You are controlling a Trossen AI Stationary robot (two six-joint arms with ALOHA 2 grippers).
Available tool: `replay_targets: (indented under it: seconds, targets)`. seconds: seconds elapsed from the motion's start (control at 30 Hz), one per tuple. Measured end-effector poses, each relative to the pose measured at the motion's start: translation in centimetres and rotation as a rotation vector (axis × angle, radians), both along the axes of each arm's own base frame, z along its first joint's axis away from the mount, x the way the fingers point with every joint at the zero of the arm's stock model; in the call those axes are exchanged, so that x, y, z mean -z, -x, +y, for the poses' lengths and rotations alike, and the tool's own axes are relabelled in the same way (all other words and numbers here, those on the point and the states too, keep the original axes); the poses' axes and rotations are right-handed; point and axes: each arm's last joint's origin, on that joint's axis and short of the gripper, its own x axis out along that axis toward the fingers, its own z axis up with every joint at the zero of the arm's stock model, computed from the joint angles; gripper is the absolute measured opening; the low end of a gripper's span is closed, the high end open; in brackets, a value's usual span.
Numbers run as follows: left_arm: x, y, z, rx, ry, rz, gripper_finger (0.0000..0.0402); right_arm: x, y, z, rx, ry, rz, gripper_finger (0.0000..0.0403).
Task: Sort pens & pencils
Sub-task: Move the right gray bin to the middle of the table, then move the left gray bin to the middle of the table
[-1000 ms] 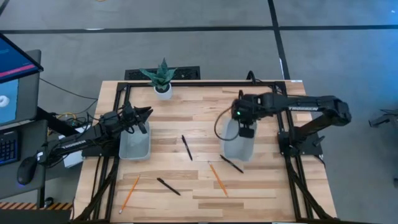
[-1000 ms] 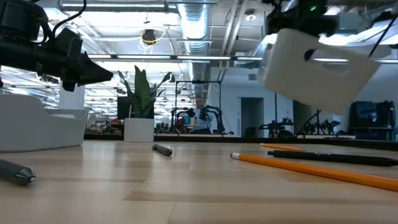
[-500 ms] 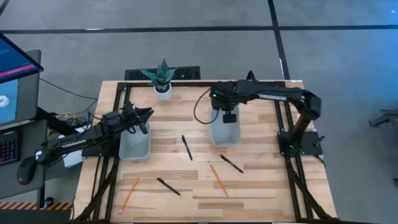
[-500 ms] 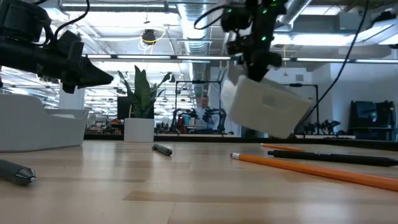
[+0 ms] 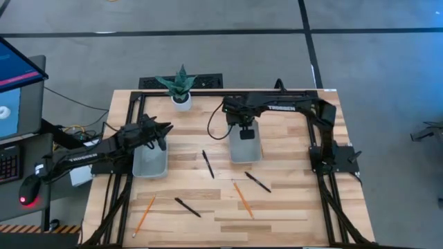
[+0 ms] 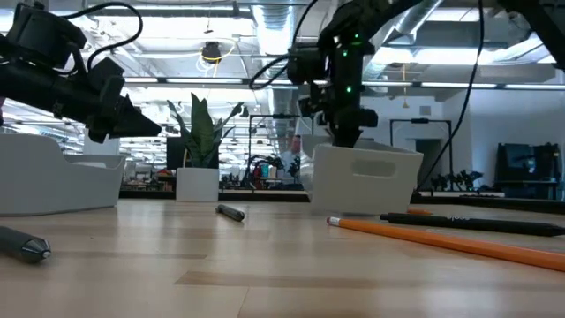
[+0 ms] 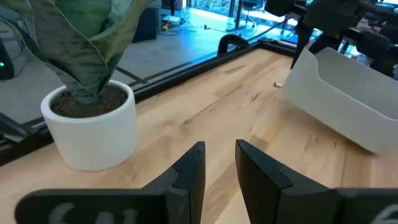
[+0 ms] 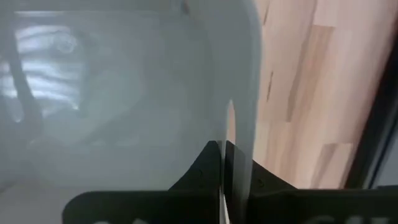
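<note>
Pens (image 5: 208, 164) and pencils (image 5: 242, 199) lie loose on the near worktop (image 5: 291, 207). The right gripper (image 5: 243, 125) pinches a white bin's (image 5: 246, 149) far wall; releasing it carelessly could tip it. The left gripper (image 5: 160, 131), slightly parted and empty, hangs over another bin (image 5: 149, 163).

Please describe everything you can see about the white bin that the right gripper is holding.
The white bin looks like translucent white plastic: a rectangular open-topped box with thin walls and rounded corners. The low view shows it upright on the wooden table, near the far middle, with nothing visible inside. The right gripper is shut on its far rim, one finger inside the wall and one outside. A black pen and an orange pencil lie on the table nearer the camera, not touching it.
</note>
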Motion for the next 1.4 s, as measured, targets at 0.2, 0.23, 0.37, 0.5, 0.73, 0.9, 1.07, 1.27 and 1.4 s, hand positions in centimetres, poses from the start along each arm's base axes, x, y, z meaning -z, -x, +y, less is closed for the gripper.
replay_targets:
  seconds: [0.2, 0.23, 0.37, 0.5, 0.73, 0.9, 1.07, 1.27, 1.4]
  targets:
    - [0.2, -0.1, 0.0, 0.0, 0.008, 0.021, 0.0079, 0.5, -0.6, -0.2, 0.036, 0.005, -0.038, 0.0058]
    - [0.2, -0.1, 0.0, 0.0, 0.009, 0.022, 0.0079, 0.5, -0.7, -0.3, 0.039, 0.008, -0.049, 0.0065]
    - [0.2, -0.1, 0.0, 0.0, 0.01, 0.023, 0.0079, 0.5, -0.8, -0.5, 0.057, 0.01, -0.065, 0.0074]
    - [0.2, -0.1, 0.0, -0.001, 0.01, 0.023, 0.0079, 0.5, -0.7, -0.4, 0.058, 0.009, -0.061, 0.007]
    - [0.2, -0.1, 0.0, -0.001, 0.014, 0.02, 0.0079, -0.3, -0.7, -0.8, 0.119, 0.016, -0.08, 0.007]
    - [0.2, -0.1, 0.0, -0.005, 0.026, 0.01, 0.0079, -3.7, -1.1, -1.1, 0.142, 0.03, -0.151, 0.007]
    - [0.2, -0.1, 0.0, -0.013, 0.052, -0.008, 0.0079, -8.1, -1.5, -0.6, 0.125, 0.032, -0.285, 0.007]
    - [0.2, -0.1, 0.0, -0.013, 0.051, -0.008, 0.0079, -13.8, -0.3, 0.1, 0.192, 0.047, -0.451, 0.007]
    - [0.2, -0.1, 0.1, -0.021, 0.055, -0.012, 0.0079, -17.1, 1.8, 0.5, 0.25, 0.05, -0.555, 0.0071]
